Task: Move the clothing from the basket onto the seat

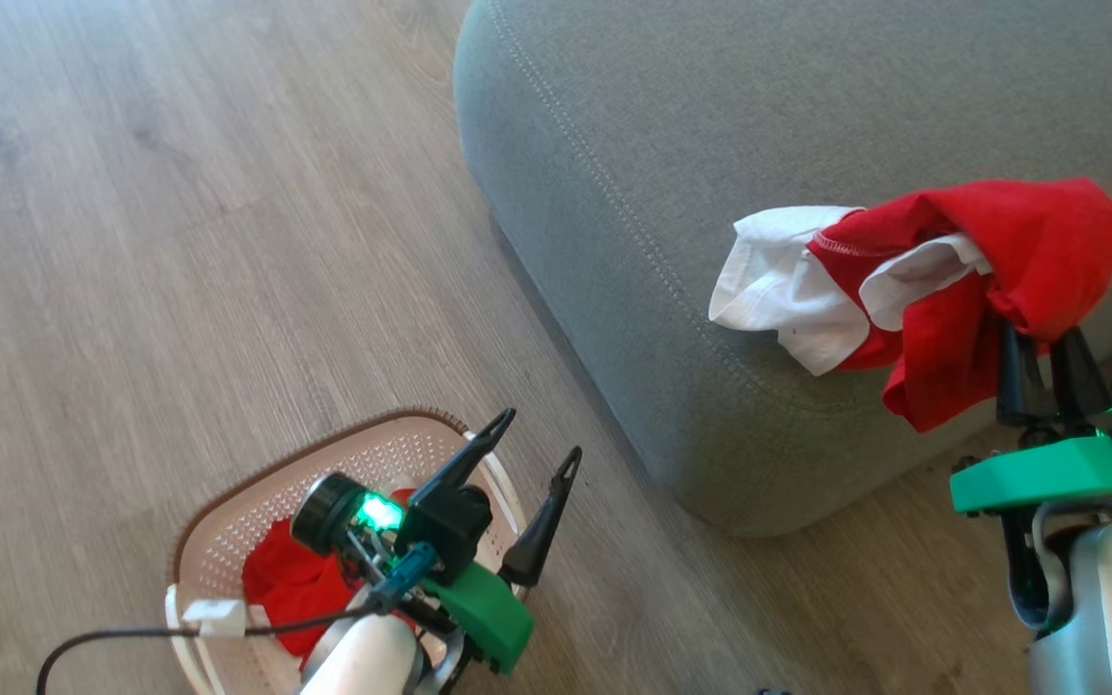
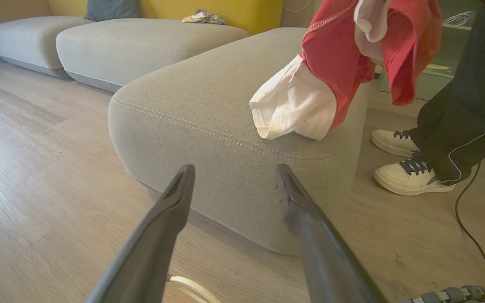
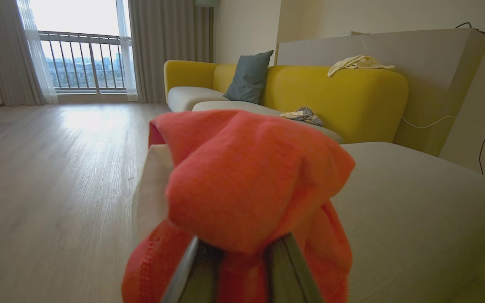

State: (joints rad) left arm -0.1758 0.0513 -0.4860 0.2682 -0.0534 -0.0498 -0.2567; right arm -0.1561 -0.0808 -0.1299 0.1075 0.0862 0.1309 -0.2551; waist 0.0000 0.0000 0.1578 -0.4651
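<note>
One piece of the clothing point(image 1: 1000, 251), red with white panels, hangs from my right gripper point(image 1: 1046, 340), which is shut on it, fingertips buried in the fabric. It hangs over the near corner of the grey seat point(image 1: 710, 145), and its white part point(image 2: 293, 105) rests on the cushion top. In the right wrist view the same red cloth point(image 3: 242, 181) bunches over my fingers point(image 3: 183, 269). My left gripper point(image 1: 542, 432) stands open and empty above the cream basket point(image 1: 363, 463) on the floor. A second red garment point(image 1: 291, 584) lies inside the basket, partly hidden by my left arm.
A person's feet in white sneakers point(image 2: 411, 176) stand by the seat's right side, with a black cable point(image 2: 470, 235) on the floor. Beyond the seat are more grey cushions point(image 2: 133, 42) and a yellow sofa back point(image 3: 335, 97). Wooden floor point(image 1: 180, 241) stretches to the left.
</note>
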